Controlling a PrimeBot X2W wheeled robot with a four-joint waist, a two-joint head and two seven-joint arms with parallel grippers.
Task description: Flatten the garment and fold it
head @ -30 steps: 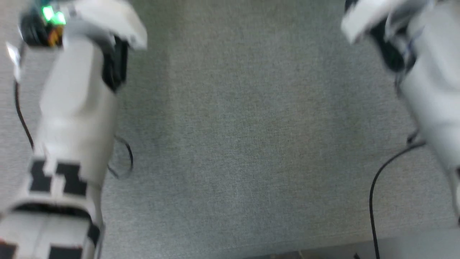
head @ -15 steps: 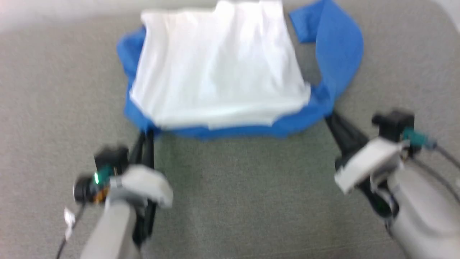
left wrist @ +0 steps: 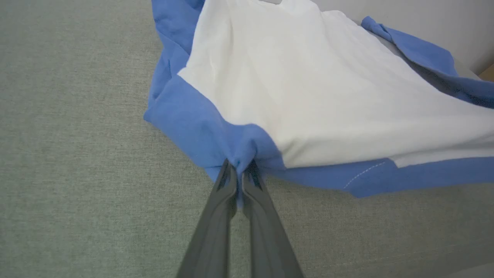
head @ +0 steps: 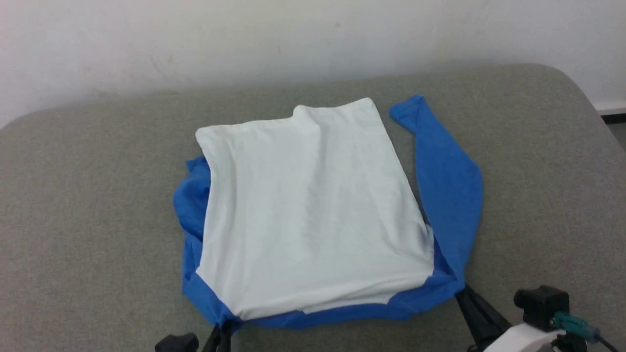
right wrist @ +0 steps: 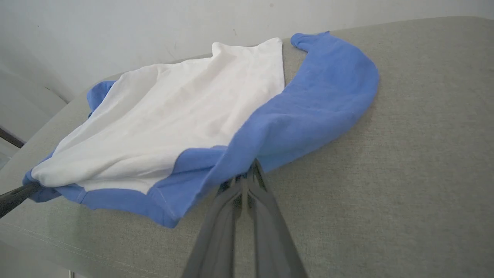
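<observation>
The garment (head: pixel 308 205) lies on the grey padded table (head: pixel 88 230), a white panel on top with a royal-blue band along its near edge and blue sleeves at both sides. My left gripper (head: pixel 222 328) is shut on the near-left blue corner; the left wrist view has the garment (left wrist: pixel 328 88) bunched between the tips of the left gripper (left wrist: pixel 241 168). My right gripper (head: pixel 462 292) is shut on the near-right blue corner. In the right wrist view the garment (right wrist: pixel 185 108) is pinched by the right gripper (right wrist: pixel 247 172), and the left gripper's fingers (right wrist: pixel 15 195) enter at the far left.
A pale wall (head: pixel 293 34) rises behind the table. The grey surface (right wrist: pixel 405 154) extends to the right of the garment, with a rounded corner at the far right. The table's near edge (right wrist: pixel 77 251) falls away at the lower left of the right wrist view.
The head camera has tilted up from the bare table and forearms to the whole garment. Both grippers hold the near corners as before.
</observation>
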